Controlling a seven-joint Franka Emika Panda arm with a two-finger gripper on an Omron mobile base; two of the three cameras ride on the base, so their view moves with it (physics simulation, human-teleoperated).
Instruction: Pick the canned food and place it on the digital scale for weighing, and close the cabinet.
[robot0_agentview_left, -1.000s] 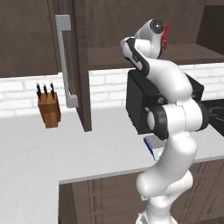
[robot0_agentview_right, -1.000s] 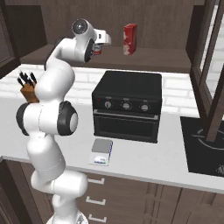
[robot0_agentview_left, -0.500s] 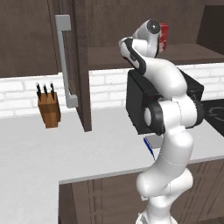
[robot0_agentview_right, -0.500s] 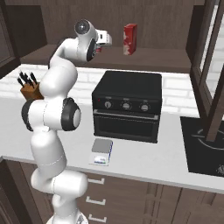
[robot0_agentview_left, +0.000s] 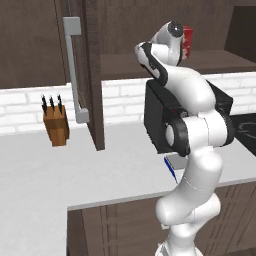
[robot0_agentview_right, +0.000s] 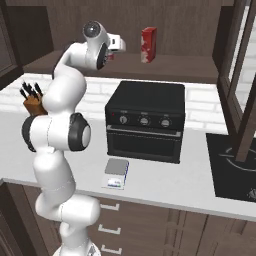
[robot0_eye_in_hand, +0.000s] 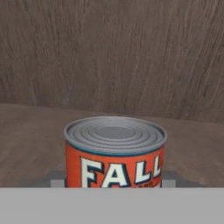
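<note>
Where legible, white "FALL" on the canned food (robot0_eye_in_hand: 115, 157), fingers (robot0_eye_in_hand: 56, 180) flanking.

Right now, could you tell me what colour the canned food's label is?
The canned food has an orange-red label with white letters and a silvery ribbed top, clearest in the hand view.

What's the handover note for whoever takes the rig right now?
Gripper: up at the cabinet shelf; the hand view looks straight at the canned food, jaws either side of it. Closed on it or not: cannot tell.
Canned food: upright on the shelf, not lifted.
Digital scale: on the counter before the oven, nothing on it.
Cabinet: door open.
Done: approach.
Left: grasp, place on scale, close cabinet.
</note>
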